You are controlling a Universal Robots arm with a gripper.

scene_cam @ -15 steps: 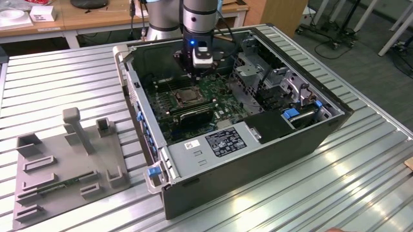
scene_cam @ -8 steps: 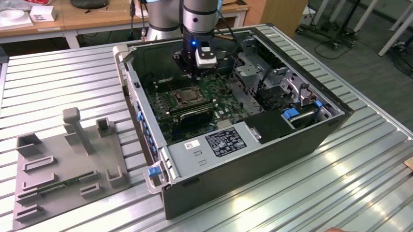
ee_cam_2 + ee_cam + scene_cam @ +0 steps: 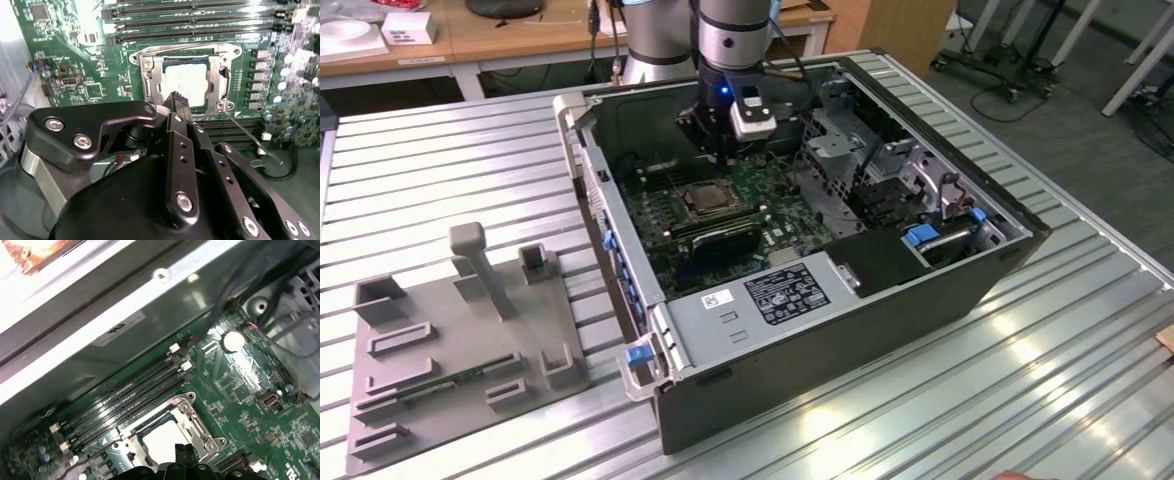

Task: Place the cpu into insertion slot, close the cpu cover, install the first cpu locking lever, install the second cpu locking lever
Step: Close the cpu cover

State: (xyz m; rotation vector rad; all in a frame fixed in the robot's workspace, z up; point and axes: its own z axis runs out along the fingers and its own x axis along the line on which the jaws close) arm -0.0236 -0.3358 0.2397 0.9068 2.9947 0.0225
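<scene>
The gripper [image 3: 179,100] hangs inside the open computer case [image 3: 854,330], its two fingers pressed together with nothing pinched. Its tips sit at one edge of the insertion slot [image 3: 200,430], in the middle of the green motherboard [image 3: 95,65]. The cpu [image 3: 186,84] lies flat in that slot, and its pale face shows through the cut-out of the cpu cover [image 3: 150,82], which lies down over it as a silvery frame between rows of long black memory slots [image 3: 200,22]. A thin locking lever [image 3: 242,131] juts from one corner of the slot across the neighbouring memory slots, and the case lies on its side in the middle of the ribbed tabletop [image 3: 480,150].
</scene>
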